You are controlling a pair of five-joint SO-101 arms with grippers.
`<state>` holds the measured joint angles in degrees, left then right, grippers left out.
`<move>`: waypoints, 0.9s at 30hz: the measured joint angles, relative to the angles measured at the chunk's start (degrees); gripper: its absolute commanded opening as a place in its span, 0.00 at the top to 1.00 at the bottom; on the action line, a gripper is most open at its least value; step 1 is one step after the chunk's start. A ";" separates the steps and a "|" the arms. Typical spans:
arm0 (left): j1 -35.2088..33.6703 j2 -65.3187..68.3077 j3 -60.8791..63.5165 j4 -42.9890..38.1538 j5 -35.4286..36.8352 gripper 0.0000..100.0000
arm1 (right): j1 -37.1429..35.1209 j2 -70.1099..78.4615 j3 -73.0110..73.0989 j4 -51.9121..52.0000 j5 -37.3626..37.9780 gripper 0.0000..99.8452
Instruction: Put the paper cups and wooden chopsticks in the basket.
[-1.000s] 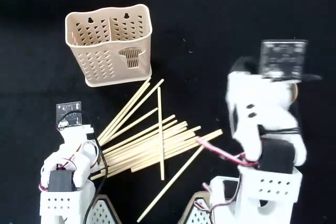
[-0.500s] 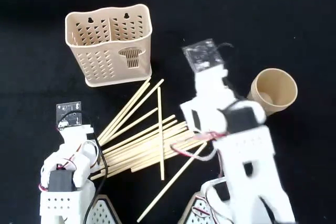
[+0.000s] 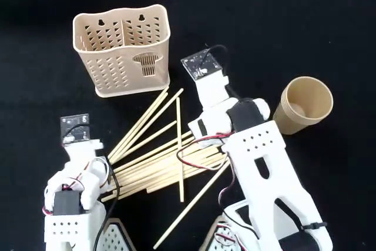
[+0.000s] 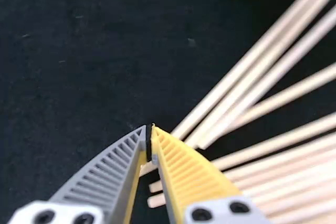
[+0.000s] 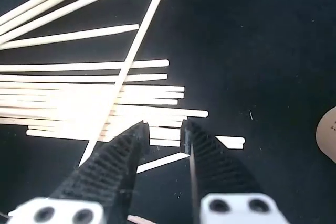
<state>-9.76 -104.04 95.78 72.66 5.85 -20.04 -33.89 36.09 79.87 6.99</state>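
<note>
Several wooden chopsticks (image 3: 158,157) lie fanned across the middle of the black table. One paper cup (image 3: 302,105) stands upright at the right, mouth up. The beige slotted basket (image 3: 123,48) stands at the back left. My right arm (image 3: 235,127) stretches over the right ends of the chopsticks. Its black gripper (image 5: 163,128) hangs open by a narrow gap just above those chopstick ends (image 5: 157,108), holding nothing. The left gripper (image 4: 148,132), grey and yellow, is shut above the left chopstick ends (image 4: 252,103).
The left arm (image 3: 76,168) sits at the front left by the pile. A sliver of the cup (image 5: 329,129) shows off to one side of the right gripper. Bare black table lies between basket and cup.
The right arm swung from beside the cup leftward and forward over the chopstick pile, uncovering the cup. The left arm stayed put.
</note>
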 measured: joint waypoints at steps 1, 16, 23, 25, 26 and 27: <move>-1.85 0.09 -0.97 0.00 -0.44 0.97 | -0.26 0.00 0.35 0.00 0.26 0.88; -30.95 0.00 -9.67 -0.88 -25.49 0.89 | -7.91 0.00 14.42 -14.68 3.43 0.85; -31.03 0.00 -8.09 -1.05 -25.58 0.81 | -8.26 0.00 19.69 -15.82 3.43 0.78; -31.03 0.00 -7.91 -1.05 -25.58 0.81 | -10.11 0.00 20.13 -16.00 3.43 0.80; -31.03 0.35 -7.38 -1.05 -25.58 0.81 | -11.43 0.00 20.13 -16.00 3.43 0.80; -31.03 1.32 -7.12 -1.05 -25.58 0.81 | -13.01 0.00 20.13 -16.00 3.43 0.80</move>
<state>-40.79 -102.73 88.66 71.60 -19.74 -33.05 -33.89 56.22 63.87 10.42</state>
